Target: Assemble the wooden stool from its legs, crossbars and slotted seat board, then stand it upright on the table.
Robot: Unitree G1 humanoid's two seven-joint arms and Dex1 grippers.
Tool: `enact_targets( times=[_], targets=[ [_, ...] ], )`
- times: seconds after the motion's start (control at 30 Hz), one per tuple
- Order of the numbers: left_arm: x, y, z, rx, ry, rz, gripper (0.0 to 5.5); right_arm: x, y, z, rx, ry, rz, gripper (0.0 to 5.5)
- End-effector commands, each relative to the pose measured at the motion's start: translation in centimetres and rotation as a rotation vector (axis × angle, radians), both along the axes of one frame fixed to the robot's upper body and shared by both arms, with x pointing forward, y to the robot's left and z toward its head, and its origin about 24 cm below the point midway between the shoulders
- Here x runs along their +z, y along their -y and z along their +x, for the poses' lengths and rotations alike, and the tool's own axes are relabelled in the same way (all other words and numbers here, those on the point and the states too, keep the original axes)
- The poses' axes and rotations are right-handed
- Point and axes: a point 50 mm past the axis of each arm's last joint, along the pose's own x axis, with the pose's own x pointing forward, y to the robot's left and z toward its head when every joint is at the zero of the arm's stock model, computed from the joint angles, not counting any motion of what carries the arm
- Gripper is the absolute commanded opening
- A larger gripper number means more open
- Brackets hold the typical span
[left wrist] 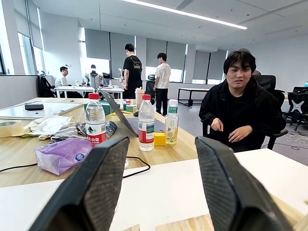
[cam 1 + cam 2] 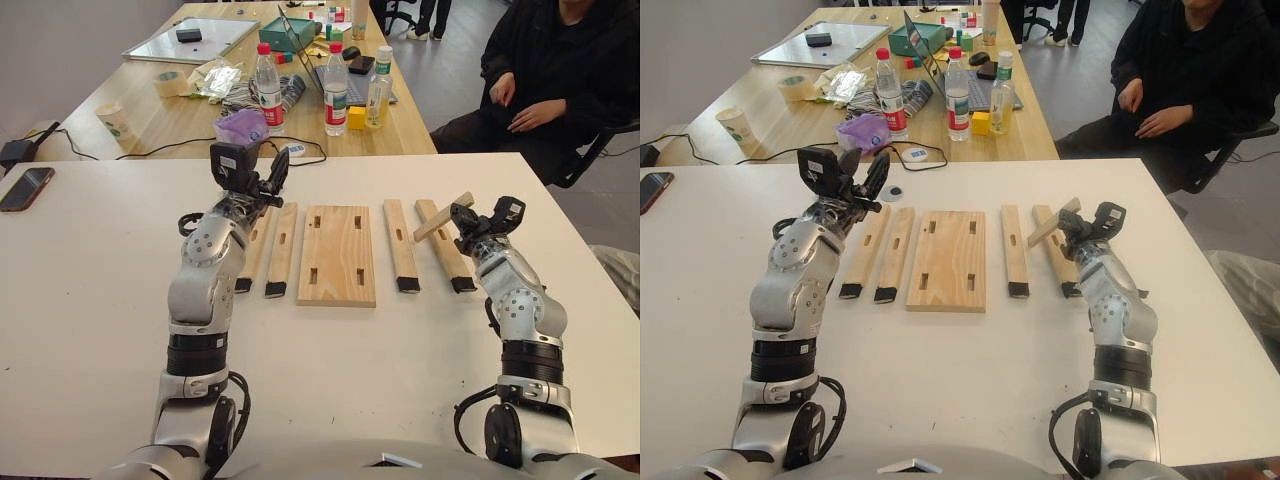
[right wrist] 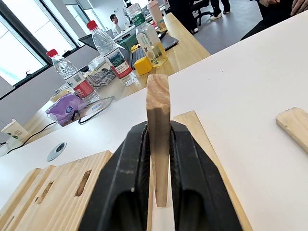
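At the centre of the white surface you will find the slotted seat board lying flat, with 4 slots showing. To its left, 2 legs lie side by side. The inner left leg is just beside the board, and the outer left leg is partly under the left arm. To the board's right lie 2 more, the inner right leg and the outer right leg, with a gap between them.

Your right gripper is over the far part of the outer right leg. Its fingers are clamped on a short crossbar, which is off the surface and held at a slant.

Your left gripper is raised above the far ends of the 2 left legs. Its fingers are spread apart with nothing between them.

Beyond the white surface, a wooden table carries a row of bottles and other clutter.
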Motion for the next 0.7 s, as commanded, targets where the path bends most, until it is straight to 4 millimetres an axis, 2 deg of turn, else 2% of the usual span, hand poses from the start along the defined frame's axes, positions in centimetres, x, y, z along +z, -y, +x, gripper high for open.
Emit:
enact_targets(
  times=[0.03, 0.17, 0.3, 0.6, 0.7],
  targets=[
    [-0.6, -0.1, -0.1, 0.017, -0.013, 0.018, 2.49, 2.1, -1.3, 0.8, 0.041, 0.079, 0.034, 0.40],
    [-0.7, 0.0, -0.2, 0.015, -0.016, 0.023, 2.49, 2.8, -2.2, 0.7, 0.068, 0.098, 0.068, 0.40],
    [-0.9, -0.1, -0.1, 0.026, -0.020, 0.030, 2.49, 1.5, -2.9, 0.2, 0.080, 0.048, 0.077, 0.40],
    [-0.7, -0.1, 0.0, 0.034, -0.013, 0.036, 2.49, -1.1, -1.9, -0.1, 0.024, -0.022, 0.025, 0.40],
    [-0.6, -0.2, 0.0, 0.034, -0.010, 0.039, 2.49, -1.0, -1.9, -0.1, 0.017, -0.018, 0.014, 0.40]
  ],
)
